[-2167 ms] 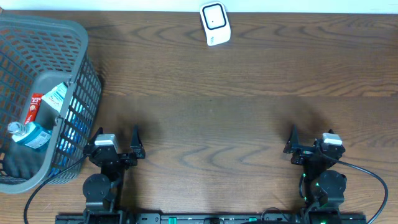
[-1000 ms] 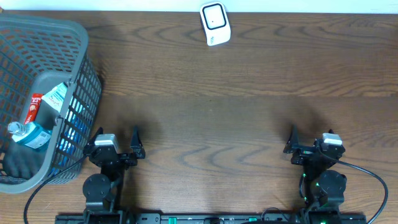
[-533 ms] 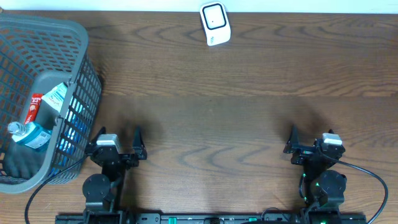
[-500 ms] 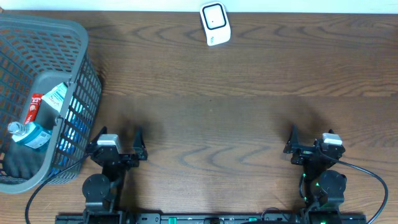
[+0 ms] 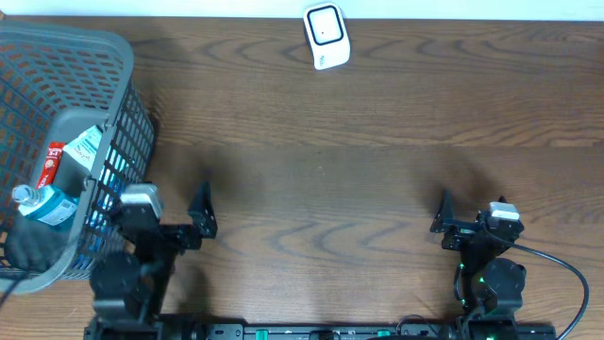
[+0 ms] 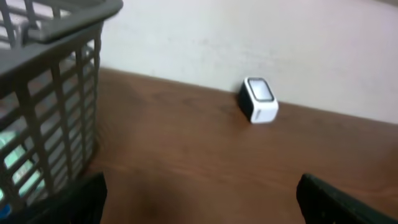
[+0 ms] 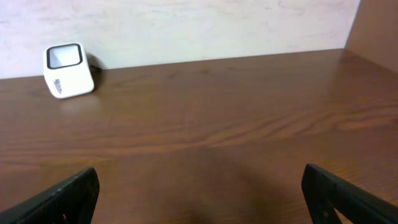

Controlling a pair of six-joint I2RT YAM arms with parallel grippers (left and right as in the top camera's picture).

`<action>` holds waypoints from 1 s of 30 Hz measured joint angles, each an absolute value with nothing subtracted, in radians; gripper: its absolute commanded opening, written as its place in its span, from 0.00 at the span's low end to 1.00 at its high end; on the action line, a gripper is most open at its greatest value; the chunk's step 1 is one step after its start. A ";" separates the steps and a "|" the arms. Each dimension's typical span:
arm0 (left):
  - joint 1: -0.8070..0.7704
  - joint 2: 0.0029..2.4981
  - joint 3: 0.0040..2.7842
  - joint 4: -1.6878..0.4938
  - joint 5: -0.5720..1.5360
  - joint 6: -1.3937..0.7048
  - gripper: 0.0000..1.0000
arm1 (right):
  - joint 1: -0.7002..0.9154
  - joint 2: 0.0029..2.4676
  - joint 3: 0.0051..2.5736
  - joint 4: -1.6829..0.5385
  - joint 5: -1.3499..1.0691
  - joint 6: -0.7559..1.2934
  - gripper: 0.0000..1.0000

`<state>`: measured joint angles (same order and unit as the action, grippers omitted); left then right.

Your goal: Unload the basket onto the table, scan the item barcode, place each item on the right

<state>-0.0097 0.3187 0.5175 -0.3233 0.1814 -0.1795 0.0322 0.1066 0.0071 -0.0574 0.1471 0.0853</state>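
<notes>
The items lie in the grey basket (image 5: pixel 118 66) at the left: a clear bottle with a blue label (image 5: pixel 45 202), a red and white tube (image 5: pixel 51 162) and a white packet (image 5: pixel 87 144). The white barcode scanner (image 5: pixel 327 36) stands at the table's far edge, also seen in the wrist views (image 6: pixel 259 99) (image 7: pixel 67 62). My left gripper (image 5: pixel 160 200) is open and empty, close beside the basket's near right corner. My right gripper (image 5: pixel 470 210) is open and empty at the front right. The basket wall (image 6: pixel 56 106) fills the left of the left wrist view.
Bare brown wood lies between the grippers and the scanner. A pale wall runs behind the table's far edge. The arm bases sit along the front edge.
My left arm has lifted almost straight up, its gripper still open beside the basket. The right arm and the items have not moved.
</notes>
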 measured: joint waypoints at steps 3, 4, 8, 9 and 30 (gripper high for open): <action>-0.009 0.426 0.632 -0.358 0.245 -0.214 0.98 | 0.032 0.107 0.007 -0.057 0.147 0.085 0.99; -0.010 0.456 0.662 -0.359 0.294 -0.222 0.98 | 0.032 0.107 0.007 -0.057 0.147 0.085 0.99; -0.010 0.511 0.691 -0.341 0.421 -0.242 0.98 | 0.032 0.107 0.007 -0.057 0.147 0.085 0.99; -0.010 0.521 0.691 -0.341 0.442 -0.252 0.98 | 0.032 0.107 0.007 -0.057 0.147 0.085 0.99; 0.020 1.062 1.694 -1.009 -0.191 -0.543 0.98 | 0.032 0.107 0.007 -0.057 0.147 0.085 0.99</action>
<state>0.0200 1.0622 1.6939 -1.0092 -0.1909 -0.5430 0.0322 0.1074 0.0071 -0.0566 0.1471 0.0853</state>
